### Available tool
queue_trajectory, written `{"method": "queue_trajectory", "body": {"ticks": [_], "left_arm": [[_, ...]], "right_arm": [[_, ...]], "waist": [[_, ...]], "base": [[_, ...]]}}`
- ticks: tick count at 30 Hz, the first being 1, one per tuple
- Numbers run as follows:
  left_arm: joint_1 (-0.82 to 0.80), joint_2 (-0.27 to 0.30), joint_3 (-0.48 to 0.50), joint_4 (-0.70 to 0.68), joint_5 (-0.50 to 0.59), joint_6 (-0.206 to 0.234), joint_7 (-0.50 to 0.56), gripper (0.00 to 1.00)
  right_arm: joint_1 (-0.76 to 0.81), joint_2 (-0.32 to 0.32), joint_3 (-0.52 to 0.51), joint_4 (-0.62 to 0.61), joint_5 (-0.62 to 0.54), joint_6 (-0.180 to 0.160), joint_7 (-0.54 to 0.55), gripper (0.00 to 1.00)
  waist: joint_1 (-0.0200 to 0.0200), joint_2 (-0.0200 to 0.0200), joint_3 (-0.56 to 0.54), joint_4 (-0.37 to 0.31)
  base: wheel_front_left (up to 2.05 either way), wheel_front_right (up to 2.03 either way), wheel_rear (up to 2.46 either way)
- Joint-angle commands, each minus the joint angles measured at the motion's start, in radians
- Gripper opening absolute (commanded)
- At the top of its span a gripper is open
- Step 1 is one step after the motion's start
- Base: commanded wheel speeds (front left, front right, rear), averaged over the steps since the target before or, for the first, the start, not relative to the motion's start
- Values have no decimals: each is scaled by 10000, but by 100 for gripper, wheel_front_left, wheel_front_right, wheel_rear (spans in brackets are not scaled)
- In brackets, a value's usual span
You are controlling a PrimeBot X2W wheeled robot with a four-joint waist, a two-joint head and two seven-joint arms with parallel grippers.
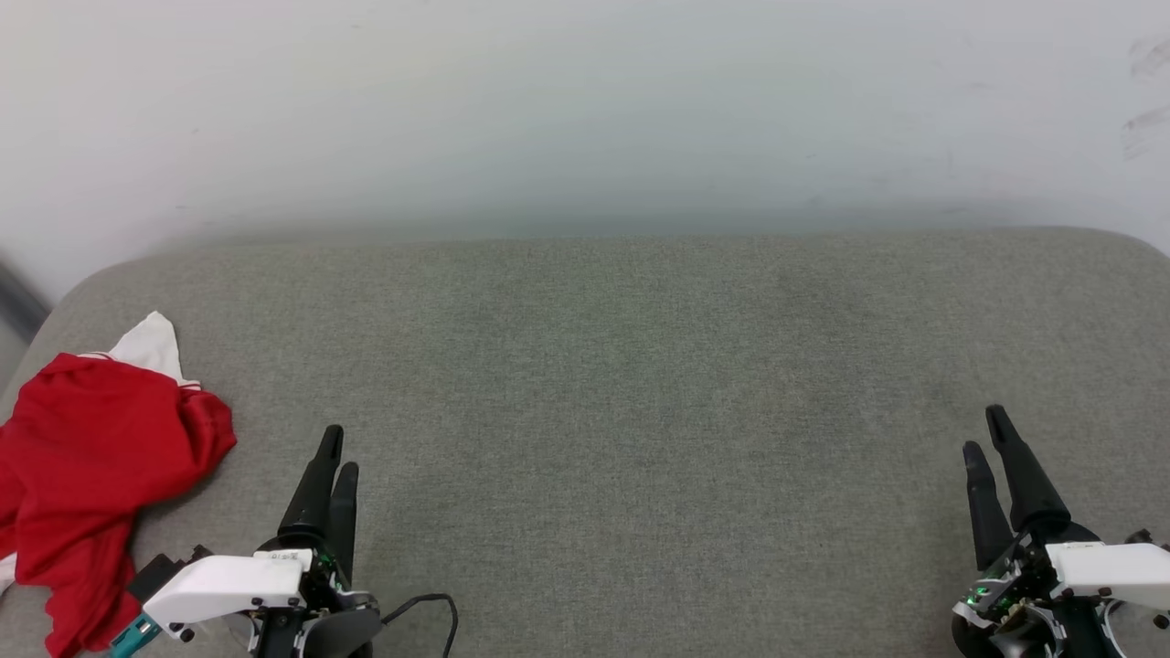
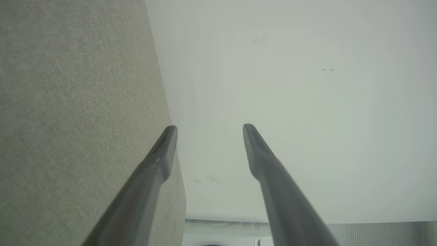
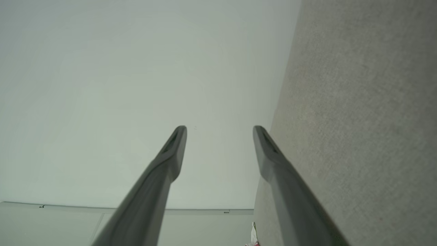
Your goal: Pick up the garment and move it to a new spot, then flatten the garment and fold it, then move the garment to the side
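Note:
The garment (image 1: 87, 466), bright red with a white sleeve poking out at its top, lies crumpled at the left edge of the grey padded surface (image 1: 640, 366) in the head view. My left gripper (image 1: 335, 450) hovers just right of it, apart from the cloth. In the left wrist view its fingers (image 2: 160, 157) stand spread, so the left gripper (image 2: 210, 127) is open and empty. My right gripper (image 1: 985, 428) rests at the lower right of the head view, far from the garment. The right wrist view shows the right gripper (image 3: 220, 128) open, nothing between its fingers (image 3: 174, 150).
A pale wall (image 1: 585, 110) rises behind the padded surface. A dark cable (image 1: 425, 608) loops near my left wrist. The surface's rounded corners fall away at far left and far right.

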Motion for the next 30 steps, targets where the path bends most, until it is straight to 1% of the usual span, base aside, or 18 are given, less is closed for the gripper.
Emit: {"method": "queue_trajectory", "body": {"ticks": [1,7,14,17,30], "left_arm": [[-364,21,-135,-261,59,-2,-123,100],[-462,22,-388,-480,592,-3,-410,100],[-470,23,-547,-720,1789,-3,-716,100],[-464,24,-622,-801,2417,-3,-841,100],[-407,26,-851,-972,5569,-3,-1335,100]], "right_arm": [[-134,-27,43,-322,-98,2,-118,100],[-79,-125,198,-637,-440,2,-420,100],[-19,-302,414,-841,-1331,2,-772,100],[-13,-388,470,-873,-2036,2,-906,100],[25,-412,614,-1049,-5560,1,-1409,100]], "waist": [[0,0,3,4],[0,0,11,18],[0,0,10,38],[0,0,9,50],[0,0,11,97]], "base": [[0,0,0],[0,0,0],[0,0,0],[0,0,0],[0,0,0]]}}
